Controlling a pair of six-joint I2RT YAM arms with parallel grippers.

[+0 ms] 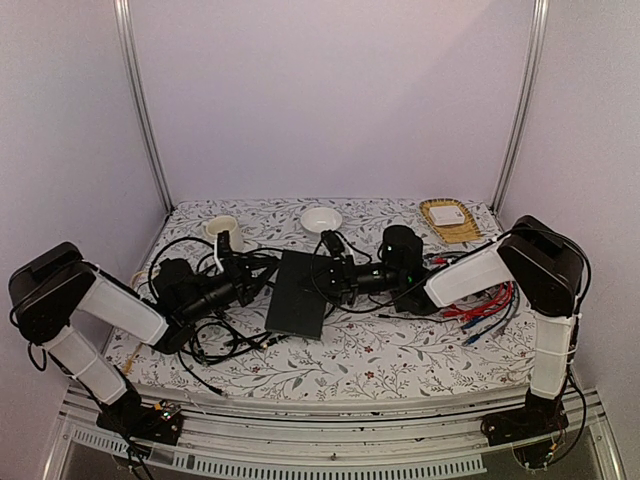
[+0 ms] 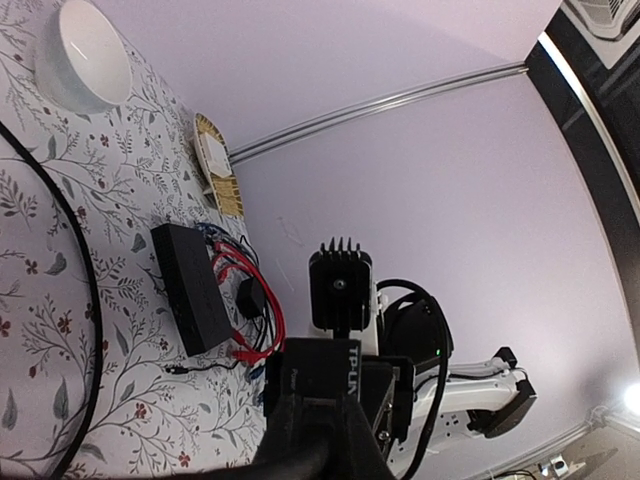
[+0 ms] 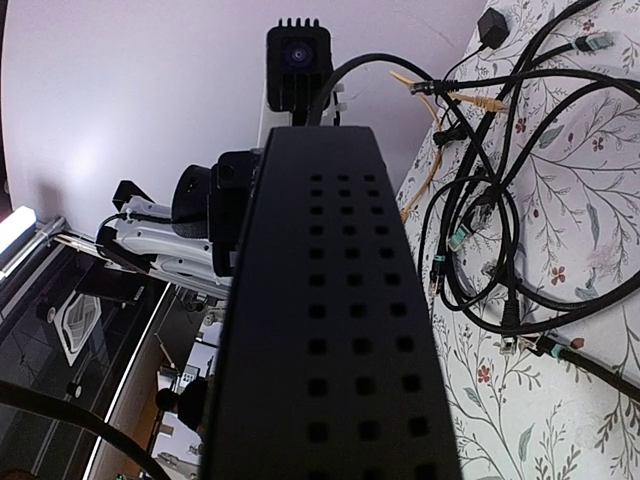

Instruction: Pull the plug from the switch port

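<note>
Left gripper (image 1: 250,284): jaws pressed together, tips right at the left edge of the switch (image 1: 297,300). Cannot tell if a plug sits between them (its wrist view gives only dark shapes there). Black cables (image 1: 215,338) tangle beneath and behind it. Right gripper (image 1: 330,279): clamped on the switch's opposite edge, vented face filling its wrist view. Red cables (image 1: 488,298) lie behind it, under the forearm. Past both grippers: white bowl (image 1: 321,218), cup (image 1: 222,228), woven tray (image 1: 450,221).
</note>
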